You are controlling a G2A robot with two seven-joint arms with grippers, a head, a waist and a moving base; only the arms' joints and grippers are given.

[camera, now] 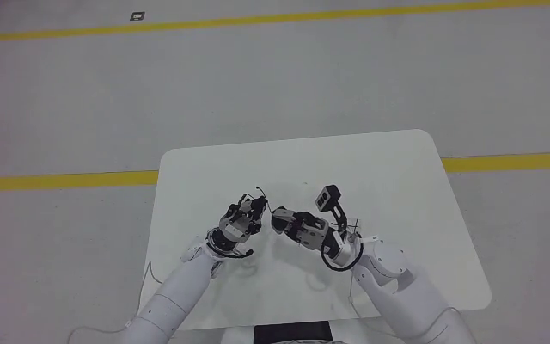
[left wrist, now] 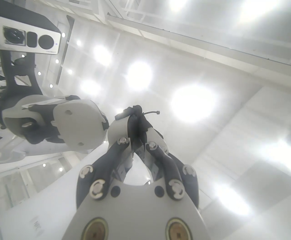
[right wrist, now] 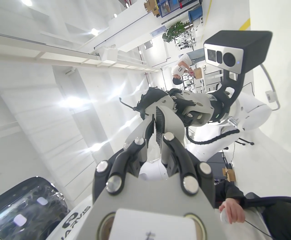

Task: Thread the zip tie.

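- You have a white table (camera: 404,163) with rounded corners, standing on a pale grey floor (camera: 258,86).
- Two yellow lines (camera: 258,21) cross that floor: one beyond the table, one running behind it.
- Above you are bright round ceiling lights (left wrist: 193,103) and a white beam (left wrist: 181,34).
- Far off stand a potted plant (right wrist: 175,30) and blue bins (right wrist: 195,13).

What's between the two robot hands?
The thin black zip tie, pinched by the left gripper, sticks out into the narrow gap beside the right gripper, seen in the top view.
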